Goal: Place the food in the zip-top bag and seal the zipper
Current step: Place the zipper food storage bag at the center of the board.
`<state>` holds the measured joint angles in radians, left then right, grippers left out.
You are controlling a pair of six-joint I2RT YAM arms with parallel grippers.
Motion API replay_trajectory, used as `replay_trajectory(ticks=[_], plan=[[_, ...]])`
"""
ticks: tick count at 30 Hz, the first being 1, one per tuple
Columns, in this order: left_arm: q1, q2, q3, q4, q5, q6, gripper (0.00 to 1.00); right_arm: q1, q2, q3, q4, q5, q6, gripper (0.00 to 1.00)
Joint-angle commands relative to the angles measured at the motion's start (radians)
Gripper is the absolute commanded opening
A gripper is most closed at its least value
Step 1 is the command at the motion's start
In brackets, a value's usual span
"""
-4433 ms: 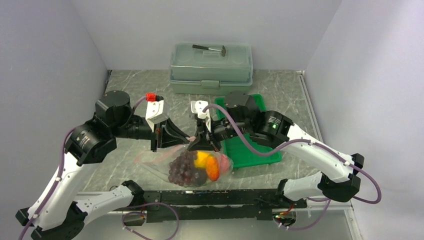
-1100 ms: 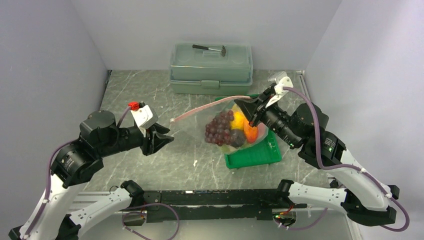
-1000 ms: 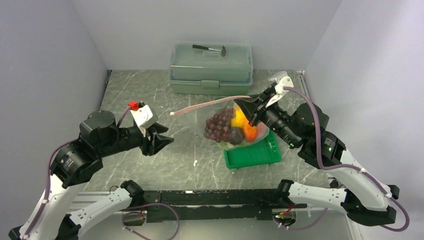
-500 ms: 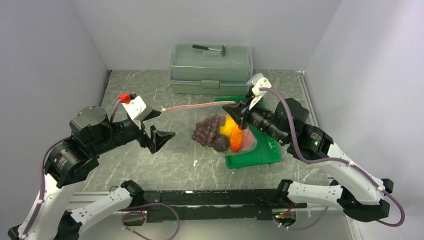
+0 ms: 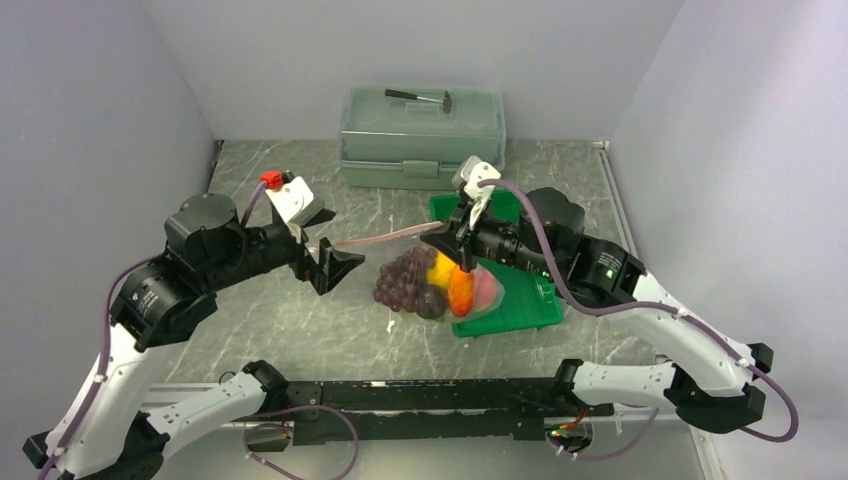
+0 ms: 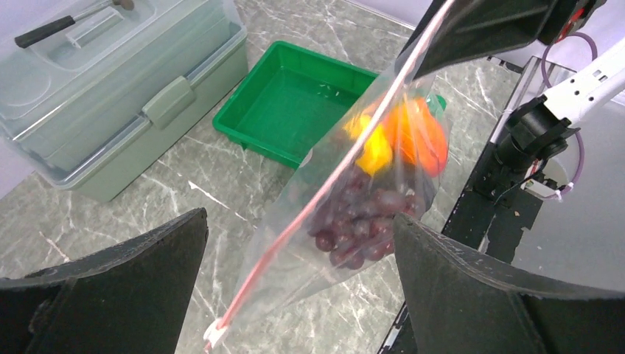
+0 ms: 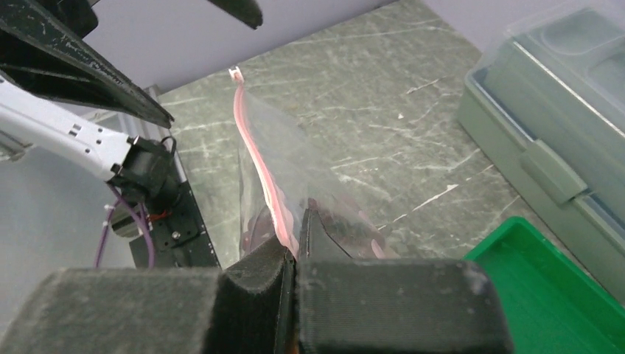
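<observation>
A clear zip-top bag (image 5: 432, 287) hangs in the air over the table with purple grapes (image 5: 400, 283), an orange fruit (image 5: 461, 291) and a yellow fruit inside. Its pink zipper strip (image 5: 385, 238) stretches leftward, roughly level. My right gripper (image 5: 452, 240) is shut on the strip's right end, seen pinched between the pads in the right wrist view (image 7: 295, 247). My left gripper (image 5: 322, 246) stands wide open around the strip's free left end. In the left wrist view the bag (image 6: 346, 221) and strip (image 6: 295, 221) pass between the spread fingers (image 6: 110, 287) without touching them.
A green tray (image 5: 522, 300) lies on the table under and right of the bag. A grey-green toolbox (image 5: 422, 140) with a hammer (image 5: 418, 96) on its lid stands at the back. Grey walls enclose three sides. A black rail (image 5: 420, 395) runs along the near edge.
The right arm has carried the hanging bag left and nearer, off the tray's far end. The left gripper has moved to the strip's free end and now straddles it, still open.
</observation>
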<state>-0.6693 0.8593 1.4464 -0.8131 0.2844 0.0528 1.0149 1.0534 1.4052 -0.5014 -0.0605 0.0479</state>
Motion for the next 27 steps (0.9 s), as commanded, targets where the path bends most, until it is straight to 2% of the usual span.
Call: replay_trajectory(ticks=[1,15,24,27], plan=[[0.000,0.027,0.038,0.050,0.072,0.025,1.00,-0.002,-0.005,0.052,0.085,-0.077,0.006,0.00],[0.000,0.082,-0.044,0.059,0.302,0.023,1.00,-0.002,0.035,0.048,0.154,-0.144,0.042,0.00],[0.001,0.116,-0.085,0.065,0.357,0.042,1.00,-0.007,0.040,0.065,0.158,-0.202,0.048,0.00],[0.001,0.115,-0.093,0.056,0.379,0.048,0.97,-0.013,0.037,0.067,0.159,-0.200,0.050,0.00]])
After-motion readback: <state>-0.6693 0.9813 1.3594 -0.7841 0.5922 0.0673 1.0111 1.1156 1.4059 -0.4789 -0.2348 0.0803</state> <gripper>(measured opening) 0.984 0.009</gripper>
